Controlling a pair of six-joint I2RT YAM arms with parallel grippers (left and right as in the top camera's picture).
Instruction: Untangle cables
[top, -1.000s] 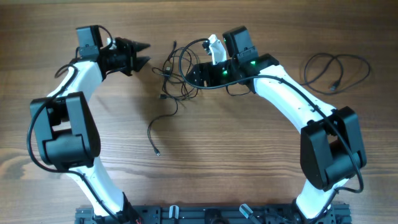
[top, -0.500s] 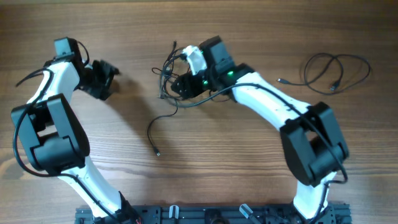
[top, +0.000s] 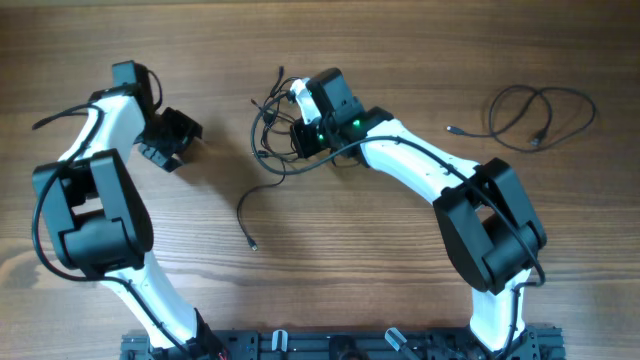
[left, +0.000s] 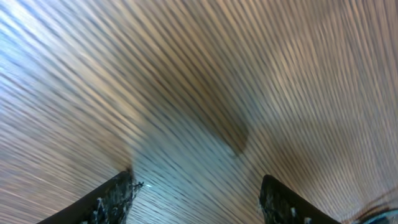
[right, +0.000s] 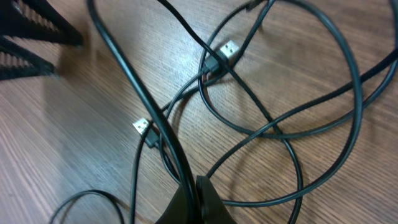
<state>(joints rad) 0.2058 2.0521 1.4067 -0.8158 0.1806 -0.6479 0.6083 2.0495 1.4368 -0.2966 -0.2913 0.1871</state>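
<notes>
Brown wood-grain table top (top: 400, 260) filled every view. The tangle of thin black cables (top: 272, 115) lay upper ctr of the overhead frame, w/ one loose strand (top: 255, 205) trailing lower. A separate black cable coil (top: 540, 110) sat upper right. The right gripper (right: 194, 196) had its fingers together, pinching a cord near silvery plugs (right: 229, 48). The left gripper (left: 199, 205), upper left, had its fingers apart over bare wood.

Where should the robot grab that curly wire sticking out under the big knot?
I'd say near its plug end, coming straight down from above. That curly wire lies flat on the table, alone, with bare wood on both sides, so a hand can straddle it. The open left hand is free; the right hand is shut on the knot.
</notes>
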